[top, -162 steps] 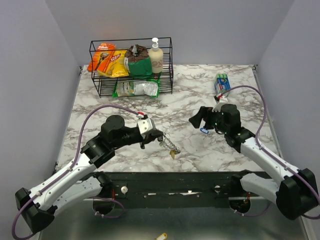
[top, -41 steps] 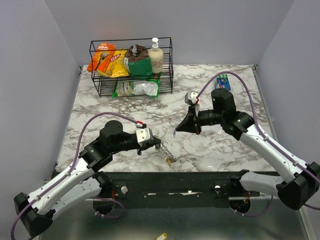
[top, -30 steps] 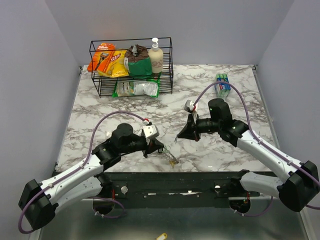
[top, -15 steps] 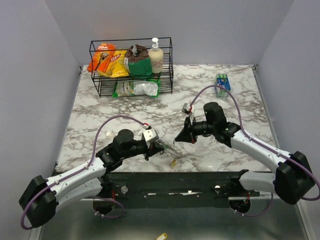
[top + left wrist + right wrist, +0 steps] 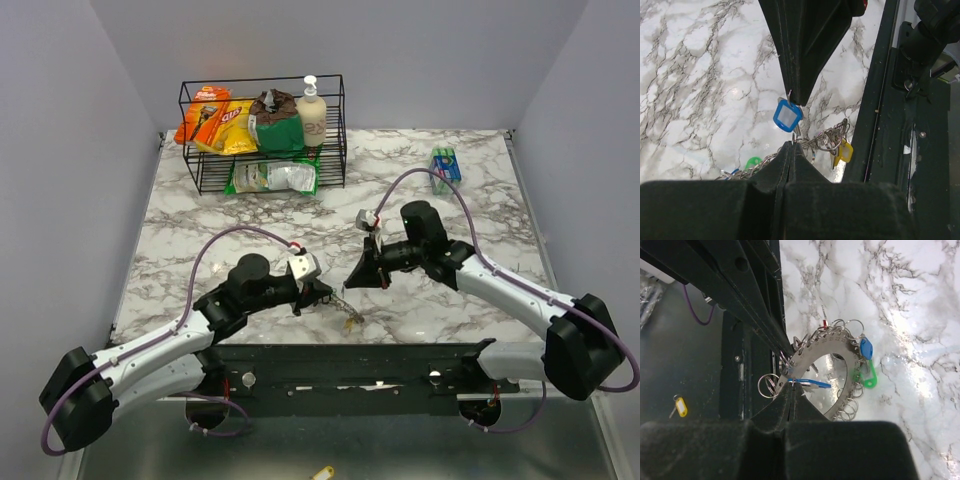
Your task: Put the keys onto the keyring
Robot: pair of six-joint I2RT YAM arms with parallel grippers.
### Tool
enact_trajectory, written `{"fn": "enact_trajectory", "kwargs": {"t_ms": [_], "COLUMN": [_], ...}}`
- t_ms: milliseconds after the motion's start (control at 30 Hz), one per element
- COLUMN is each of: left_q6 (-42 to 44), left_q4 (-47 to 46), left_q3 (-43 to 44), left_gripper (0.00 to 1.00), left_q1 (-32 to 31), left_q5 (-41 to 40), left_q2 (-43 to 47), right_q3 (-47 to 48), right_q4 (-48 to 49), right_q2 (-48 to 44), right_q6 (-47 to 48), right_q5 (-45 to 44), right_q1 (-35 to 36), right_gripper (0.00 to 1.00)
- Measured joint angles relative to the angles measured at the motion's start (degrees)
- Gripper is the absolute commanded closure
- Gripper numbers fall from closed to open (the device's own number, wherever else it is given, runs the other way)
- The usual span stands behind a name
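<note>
The keyring [image 5: 338,298] is a silvery ring hung with small split rings, low over the table's front edge. My left gripper [image 5: 318,293] is shut on its edge; in the left wrist view the fingertips [image 5: 792,142] pinch the keyring [image 5: 825,137]. My right gripper [image 5: 350,283] comes in from the right, shut on the small loop of a blue-tagged key [image 5: 787,116] right at the ring. The right wrist view shows that key [image 5: 812,384] in front of the keyring [image 5: 802,356]. A yellow tag [image 5: 845,151], a green tag [image 5: 867,380] and another blue key [image 5: 866,347] hang from it.
A black wire rack [image 5: 263,135] with snack bags and a bottle stands at the back left. A blue-green box [image 5: 445,165] lies at the back right. The black base rail [image 5: 350,365] runs just below the keyring. A loose yellow tag [image 5: 323,472] lies on the floor.
The right gripper has moved left and down with the blue-tagged key until its tip is close to the keyring. The left gripper has moved lower, still holding the ring.
</note>
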State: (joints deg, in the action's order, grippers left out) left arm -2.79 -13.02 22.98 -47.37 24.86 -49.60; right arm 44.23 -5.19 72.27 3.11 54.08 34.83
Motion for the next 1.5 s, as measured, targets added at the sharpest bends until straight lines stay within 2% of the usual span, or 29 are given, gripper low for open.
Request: {"fn": "enact_trajectory", "kwargs": {"t_ms": [1500], "left_q6": [4.09], "left_q4": [6.71], "left_q3": [3.80], "left_gripper": [1.00], "left_q1": [-0.96], "left_q5": [-2.38], "left_q2": [-3.65], "right_q3": [8.31], "right_q4": [-11.02], "right_q2": [8.61], "right_q6": [6.16], "right_q5": [-4.24], "right_q1": [6.12], "right_gripper": [1.00]}}
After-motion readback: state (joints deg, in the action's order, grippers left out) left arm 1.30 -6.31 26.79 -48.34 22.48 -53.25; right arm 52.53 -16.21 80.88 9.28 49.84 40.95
